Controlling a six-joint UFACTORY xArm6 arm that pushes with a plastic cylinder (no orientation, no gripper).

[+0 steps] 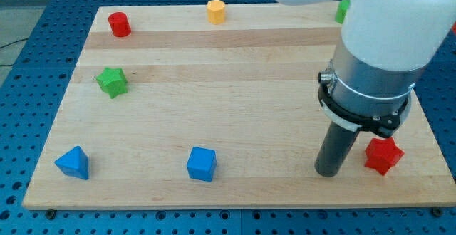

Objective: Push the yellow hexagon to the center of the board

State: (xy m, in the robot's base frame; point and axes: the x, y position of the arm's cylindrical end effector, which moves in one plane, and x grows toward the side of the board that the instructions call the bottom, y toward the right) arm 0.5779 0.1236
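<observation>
The yellow hexagon [216, 11] sits at the worktop's [235, 85] far edge. The tool's tip [329, 172], holding nothing, rests near-right, beside the red star [383, 155], which could be knocked off.

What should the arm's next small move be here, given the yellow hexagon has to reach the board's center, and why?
Probably lift away toward the view's top-left, heading behind the yellow hexagon. My tip sits near the view's bottom right, beside the red star, while the hexagon rests at the top edge, far from the center.
</observation>
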